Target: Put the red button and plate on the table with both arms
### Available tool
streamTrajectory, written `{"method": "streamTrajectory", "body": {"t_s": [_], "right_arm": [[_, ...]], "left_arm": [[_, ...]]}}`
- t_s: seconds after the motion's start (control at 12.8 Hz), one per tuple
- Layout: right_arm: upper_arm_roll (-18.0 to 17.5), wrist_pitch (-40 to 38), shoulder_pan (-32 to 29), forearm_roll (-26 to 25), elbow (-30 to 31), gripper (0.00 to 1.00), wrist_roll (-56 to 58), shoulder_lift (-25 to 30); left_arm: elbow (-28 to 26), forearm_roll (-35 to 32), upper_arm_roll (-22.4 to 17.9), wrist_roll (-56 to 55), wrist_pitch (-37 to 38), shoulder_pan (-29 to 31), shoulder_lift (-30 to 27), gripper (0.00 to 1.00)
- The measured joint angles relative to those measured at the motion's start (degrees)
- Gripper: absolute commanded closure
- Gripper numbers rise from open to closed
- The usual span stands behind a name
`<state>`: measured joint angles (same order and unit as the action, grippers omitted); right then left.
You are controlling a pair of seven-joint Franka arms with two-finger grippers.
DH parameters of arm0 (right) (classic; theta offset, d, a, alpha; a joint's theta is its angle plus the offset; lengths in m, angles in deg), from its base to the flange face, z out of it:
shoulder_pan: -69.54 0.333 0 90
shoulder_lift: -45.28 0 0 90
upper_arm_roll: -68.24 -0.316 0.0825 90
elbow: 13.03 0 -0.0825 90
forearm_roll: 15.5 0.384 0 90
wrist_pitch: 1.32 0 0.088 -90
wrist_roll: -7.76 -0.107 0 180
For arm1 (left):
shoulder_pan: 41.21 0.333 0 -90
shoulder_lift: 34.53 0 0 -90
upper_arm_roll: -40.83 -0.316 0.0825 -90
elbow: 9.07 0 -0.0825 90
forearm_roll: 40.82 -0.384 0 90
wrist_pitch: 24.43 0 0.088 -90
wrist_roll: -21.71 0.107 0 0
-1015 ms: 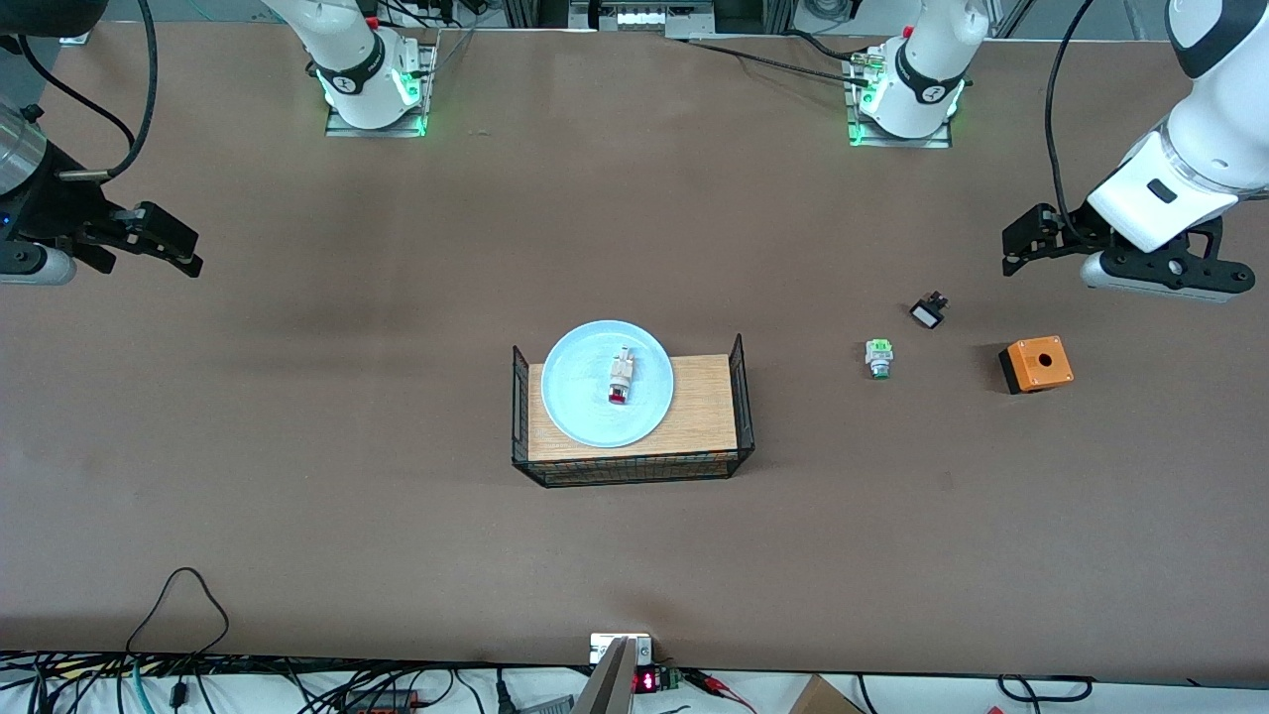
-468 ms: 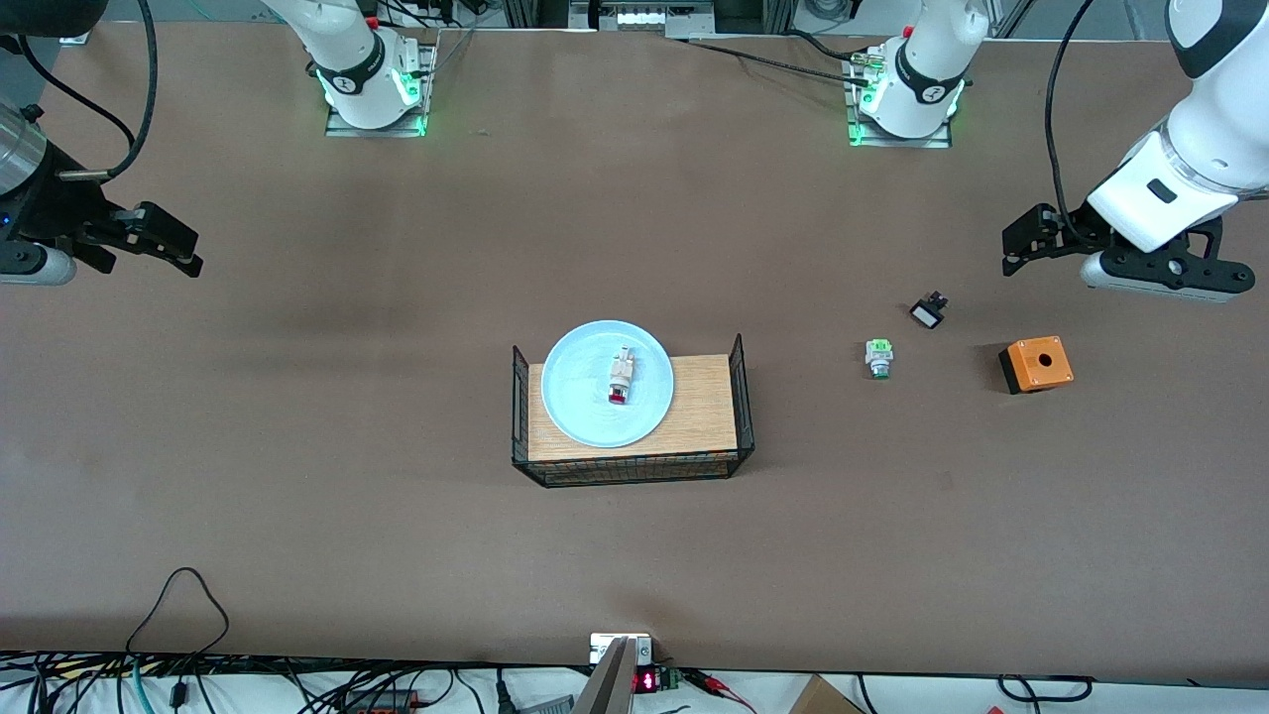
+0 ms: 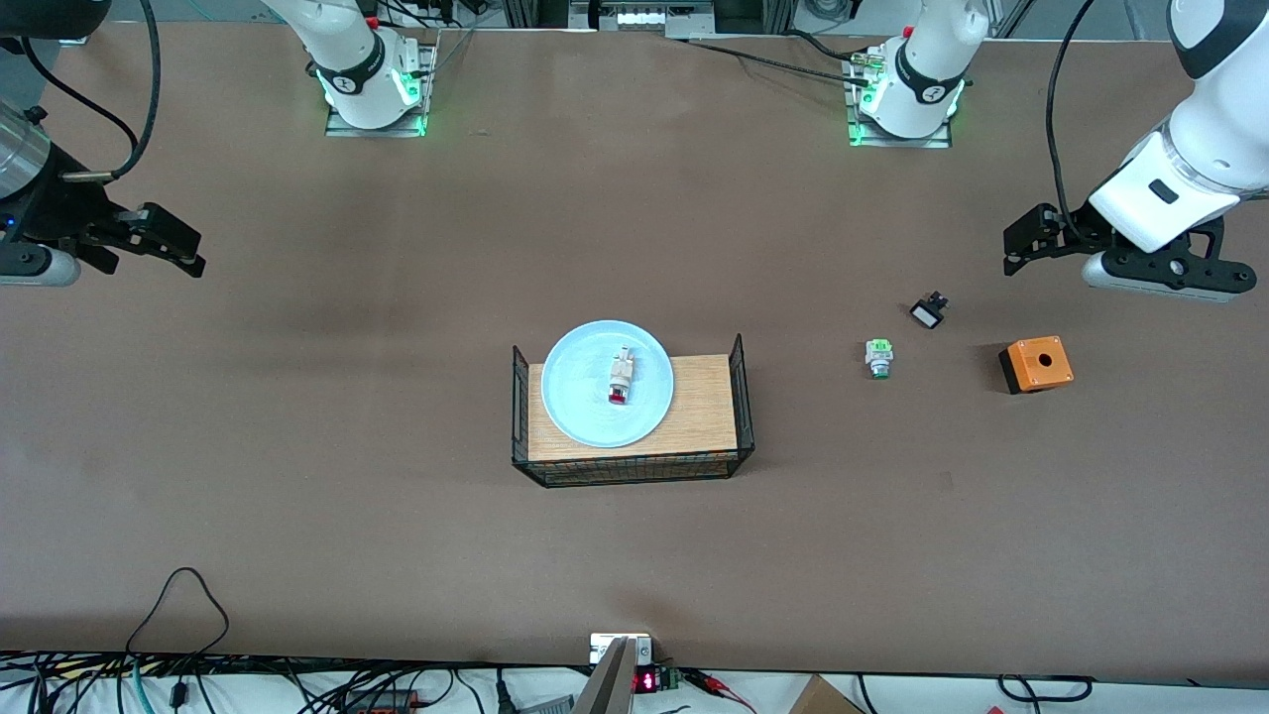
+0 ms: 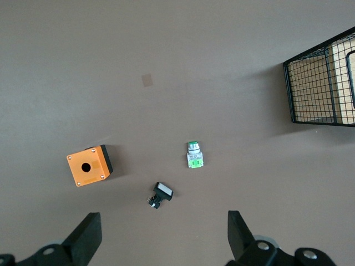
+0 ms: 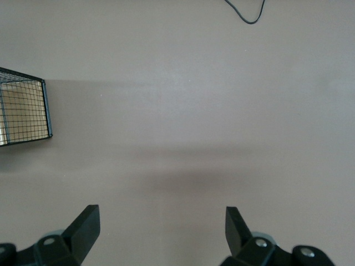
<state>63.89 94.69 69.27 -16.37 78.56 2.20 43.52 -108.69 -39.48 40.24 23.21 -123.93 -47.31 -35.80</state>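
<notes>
The red button (image 3: 620, 376) lies on its side on the pale blue plate (image 3: 585, 407). The plate rests on the wood-topped wire tray (image 3: 706, 407) at the middle of the brown table (image 3: 297, 446). My left gripper (image 3: 1015, 250) is open and empty, up over the table at the left arm's end; its own view (image 4: 163, 235) shows it above bare table beside the small black-and-white switch. My right gripper (image 3: 188, 254) is open and empty, up over the table at the right arm's end; its own view (image 5: 161, 230) shows only bare table under it.
A green-capped button (image 3: 878, 358), a black-and-white switch (image 3: 928, 313) and an orange box with a hole (image 3: 1036, 364) lie toward the left arm's end; they also show in the left wrist view: button (image 4: 193, 156), switch (image 4: 160, 194), box (image 4: 89, 165). The tray's wire corner (image 4: 321, 83) (image 5: 25, 111) shows too.
</notes>
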Motion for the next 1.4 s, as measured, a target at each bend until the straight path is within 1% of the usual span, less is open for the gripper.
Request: {"method": "streamTrajectory", "body": {"t_s": [0.23,0.55,0.78,0.94,1.09,1.4], "right_arm": [[-0.26,-1.31,0.74,0.03,0.01,0.0,0.0,-0.25],[-0.43,-2.2,3.48,0.09,0.87,0.0,-1.96,-0.44],[-0.47,-0.07,4.42,0.34,1.92,0.0,-1.92,-1.04],[-0.51,1.61,5.18,0.37,2.95,0.0,0.11,-1.78],[-0.56,1.68,6.42,0.47,3.35,0.0,3.38,-3.07],[-0.58,2.2,7.46,0.47,3.58,0.0,4.15,-5.54]], "left_arm": [[0.0,0.0,0.01,0.0,0.02,0.0,0.0,0.0],[0.0,0.0,0.02,0.0,0.11,-0.02,0.0,0.0],[0.09,0.0,0.03,0.0,0.12,-0.04,0.0,0.0],[0.09,0.0,0.03,0.0,0.14,-0.04,0.0,0.0],[0.1,0.0,0.05,0.0,0.36,-0.05,0.0,0.0],[0.14,0.0,0.05,0.0,0.51,-0.06,0.0,0.0]]}}
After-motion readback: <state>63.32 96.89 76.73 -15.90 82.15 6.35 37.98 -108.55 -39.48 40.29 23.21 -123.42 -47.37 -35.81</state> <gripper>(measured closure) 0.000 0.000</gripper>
